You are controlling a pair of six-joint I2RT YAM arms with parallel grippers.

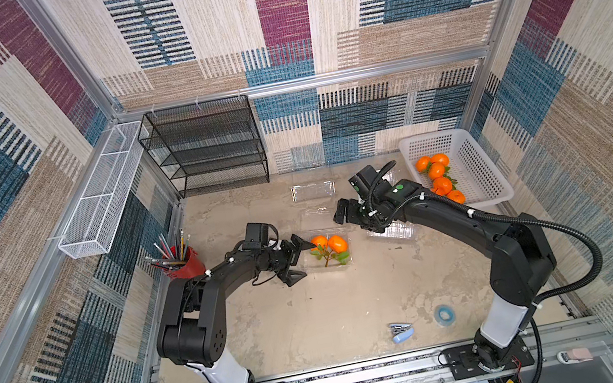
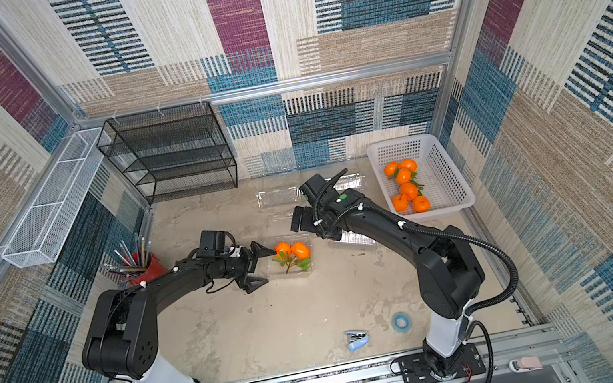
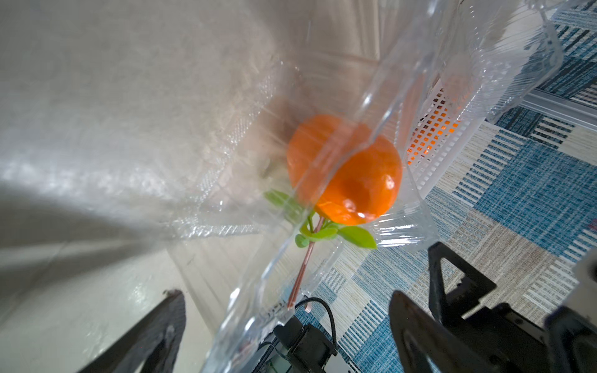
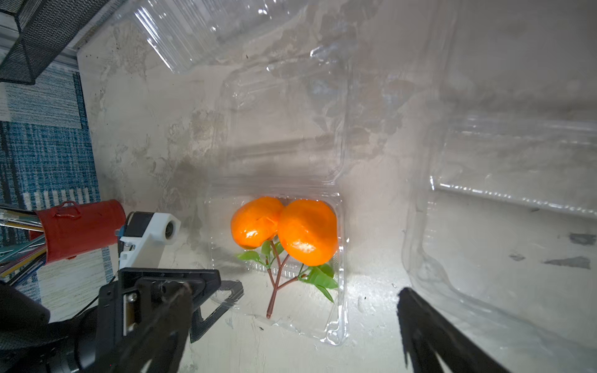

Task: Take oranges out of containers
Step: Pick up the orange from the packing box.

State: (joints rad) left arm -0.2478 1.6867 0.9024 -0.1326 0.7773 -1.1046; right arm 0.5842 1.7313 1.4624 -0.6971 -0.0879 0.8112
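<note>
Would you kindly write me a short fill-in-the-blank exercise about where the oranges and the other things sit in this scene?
1. The white perforated basket holds ___ oranges.
2. The clear clamshell container with the pair of oranges lies just ahead of the ___ arm's open gripper.
3. The pencils stand in a ___ cup.

Missing words: six; left; red.
</note>
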